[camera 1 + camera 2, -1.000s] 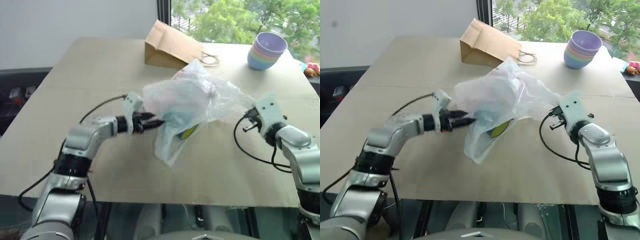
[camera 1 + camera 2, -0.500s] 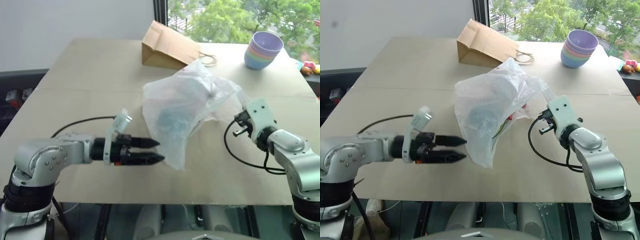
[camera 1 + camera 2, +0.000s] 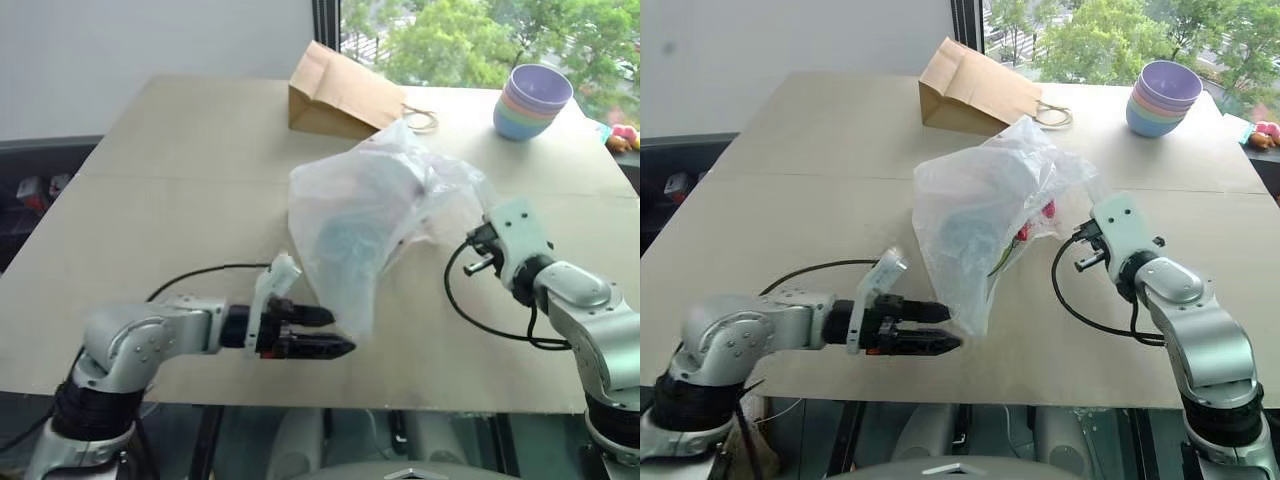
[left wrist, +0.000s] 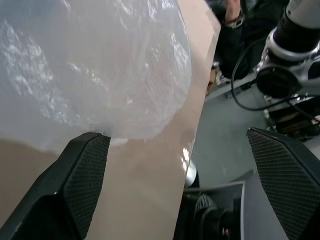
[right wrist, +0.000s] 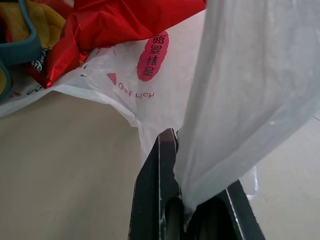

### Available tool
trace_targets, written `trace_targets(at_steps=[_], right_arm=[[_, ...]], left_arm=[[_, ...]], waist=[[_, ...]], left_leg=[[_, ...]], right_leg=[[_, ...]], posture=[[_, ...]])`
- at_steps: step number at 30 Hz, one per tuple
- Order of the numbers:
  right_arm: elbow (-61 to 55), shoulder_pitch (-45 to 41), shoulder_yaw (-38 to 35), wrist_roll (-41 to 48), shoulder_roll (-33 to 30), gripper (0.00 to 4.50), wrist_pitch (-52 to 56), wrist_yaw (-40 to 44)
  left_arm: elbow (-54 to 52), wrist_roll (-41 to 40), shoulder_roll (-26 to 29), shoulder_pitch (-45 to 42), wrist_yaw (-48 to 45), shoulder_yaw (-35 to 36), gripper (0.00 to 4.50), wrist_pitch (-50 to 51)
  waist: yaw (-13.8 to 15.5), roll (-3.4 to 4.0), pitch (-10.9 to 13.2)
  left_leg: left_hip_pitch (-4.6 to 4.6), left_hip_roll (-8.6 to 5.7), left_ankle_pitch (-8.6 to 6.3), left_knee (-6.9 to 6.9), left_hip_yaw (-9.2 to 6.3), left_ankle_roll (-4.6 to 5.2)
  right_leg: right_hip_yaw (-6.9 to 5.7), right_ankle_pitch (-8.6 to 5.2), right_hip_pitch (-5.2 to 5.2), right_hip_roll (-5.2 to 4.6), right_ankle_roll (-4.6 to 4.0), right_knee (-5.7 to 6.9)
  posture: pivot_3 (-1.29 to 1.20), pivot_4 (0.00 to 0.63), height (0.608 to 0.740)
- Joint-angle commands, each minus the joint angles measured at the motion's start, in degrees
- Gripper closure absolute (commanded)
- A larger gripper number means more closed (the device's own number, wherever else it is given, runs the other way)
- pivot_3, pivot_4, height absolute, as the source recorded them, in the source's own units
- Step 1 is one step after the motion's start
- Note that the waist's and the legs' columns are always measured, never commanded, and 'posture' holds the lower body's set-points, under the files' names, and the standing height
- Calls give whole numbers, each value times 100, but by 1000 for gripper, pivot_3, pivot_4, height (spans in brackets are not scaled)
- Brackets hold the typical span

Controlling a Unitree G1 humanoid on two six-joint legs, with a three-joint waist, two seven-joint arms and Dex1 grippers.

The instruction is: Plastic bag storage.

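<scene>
Left claw (image 3: 940,327) fingers spread, arm bent low, pointing right. Right claw (image 5: 192,200) clamped, forearm raised.

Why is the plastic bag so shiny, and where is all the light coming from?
In the left eye view, daylight comes through the window behind the table. In the left wrist view, the plastic bag sparkles with small white glints on its crinkles. In the right wrist view the film glows pale and see-through.

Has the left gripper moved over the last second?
Yes. The left gripper has let go of the plastic bag and pulled back toward the table's near edge, farther from the brown paper bag.
</scene>
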Motion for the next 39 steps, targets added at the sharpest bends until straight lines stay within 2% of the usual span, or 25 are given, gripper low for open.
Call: trace_targets(at_steps=[1, 5, 8, 9, 12, 13, 14, 15, 16, 18, 20, 22, 25, 29, 32, 35, 37, 39], right_arm=[[-333, -88, -35, 16, 3, 4500, 170, -137], [-429, -113, -60, 21, 38, 4500, 350, -228], [-457, -109, -78, 21, 29, 4500, 413, -277], [-458, -110, -70, 11, 11, 4500, 419, -291], [-355, -234, -234, 51, -3, 4500, 347, -247], [-295, -287, -310, 84, -6, 4500, 286, -206], [-217, -379, -448, 164, 63, 4500, 217, -151], [-123, -518, -619, 279, 153, 4500, 162, -79], [17, -739, -815, 419, 243, 4500, 90, -4], [453, -1445, -1291, 765, 480, 4500, -71, 112], [1121, -2364, -1730, 1103, 626, 4500, -419, 204], [1844, -3204, -2042, 1394, 670, 4500, -761, 289], [3243, -4376, -2045, 1450, 351, 4500, -1432, 552], [5082, -5465, -1622, 918, -173, 4500, -2635, 622], [5736, -5815, -1392, 772, -481, 4500, -3139, 808], [5804, -5862, -1266, 772, -768, 4500, -3183, 990], [5543, -5714, -1251, 887, -915, 4500, -2960, 1091], [4777, -5197, -1255, 1052, -1147, 4500, -2549, 1236]], left_arm=[[240, 228, -482, -295, 123, -414, 16, -164], [615, 346, -1109, -590, 201, -790, 16, -144], [768, 336, -1450, -673, 286, -848, 697, -76], [768, 304, -1523, -671, 280, -803, 1095, -87], [872, -604, -1721, -654, 459, 142, 2506, 58], [910, -935, -1681, -655, 488, 452, 2723, 115], [1027, -1363, -1626, -699, 582, 763, 3161, 154], [1215, -1891, -1571, -803, 775, 1078, 3256, 156], [1493, -2453, -1485, -982, 1006, 1420, 3865, 79], [2165, -3449, -1266, -1490, 1537, 1977, 4433, -210], [2797, -3738, -1110, -2214, 1950, 2373, 4433, -588], [3426, -3599, -1040, -3027, 2255, 2601, 4433, -1008], [4617, -2643, -855, -4441, 2319, 2630, 4433, -1817], [5857, -1411, -596, -5740, 1654, 2295, 4433, -2422], [6498, -790, -560, -6297, 1150, 2206, 4433, -2669], [6939, -358, -527, -6613, 807, 2211, 4433, -2713], [7005, -186, -519, -6645, 639, 2244, 4433, -2587], [6560, -124, -510, -6304, 457, 2168, 4433, -2195]], waist=[[1, -2, -1], [-3, -1, -2], [-4, -1, -3], [-12, -1, -3], [-23, -1, -3], [-28, -1, -3], [-37, -1, -3], [-35, -1, -3], [-36, -1, -2], [-30, 0, 1], [-21, 0, 2], [1, -2, 3], [39, -6, 5], [10, -7, 5], [-13, -6, 5], [-43, -4, 7], [-76, 1, 10], [-107, 1, 10]], left_leg=[[0, -1, 0, 0, 0, 0], [-1, -2, 0, 1, 0, 0], [0, -2, 0, 1, -1, 0], [-1, -2, 0, 1, -2, 0], [-1, -1, 0, 1, -2, 0], [0, 2, 0, 1, -3, 0], [2, 2, 0, 1, -3, 0], [2, 4, 0, 1, -4, 0], [3, 4, 0, 2, -5, 1], [2, 6, 0, 10, -9, 1], [0, 6, 1, 24, -16, 1], [-2, 2, 1, 27, -18, 1], [-10, -7, 0, 26, -29, 1], [-12, -29, 1, -9, -25, 0], [-16, -33, 5, -37, -23, -7], [-46, -32, 13, -50, -20, -22], [-87, -29, 14, -42, -22, -24], [-105, -28, 14, -39, -23, -24]], right_leg=[[0, 1, 0, 0, -2, 0], [1, 3, 1, 0, -2, 0], [0, 4, 2, 0, -1, 0], [0, 4, 2, 0, 0, 0], [1, 4, 0, 1, 0, 1], [0, 4, 0, 3, 0, 1], [0, 3, 0, 3, 0, 2], [0, 3, -1, 5, 1, 3], [-1, 3, 0, 6, 1, 4], [-2, -4, 0, 7, 14, 7], [-8, 1, 6, 9, 24, 9], [-11, 16, 11, 8, 18, 5], [-17, 19, 18, 6, 15, -3], [-11, 19, 16, -8, 17, -23], [-10, 18, 5, -14, 19, -19], [-8, 17, -31, -13, 19, -18], [-9, 18, -71, -13, 20, -12], [-11, 18, -85, -14, 20, -13]], posture=[[0, 150, 740], [0, 150, 740], [0, 150, 740], [0, 150, 740], [0, 150, 740], [0, 150, 740], [0, 150, 740], [0, 150, 740], [0, 150, 740], [0, 150, 740], [0, 150, 740], [0, 150, 740], [0, 150, 740], [0, 150, 740], [0, 150, 740], [0, 150, 740], [0, 150, 740], [0, 150, 740]])
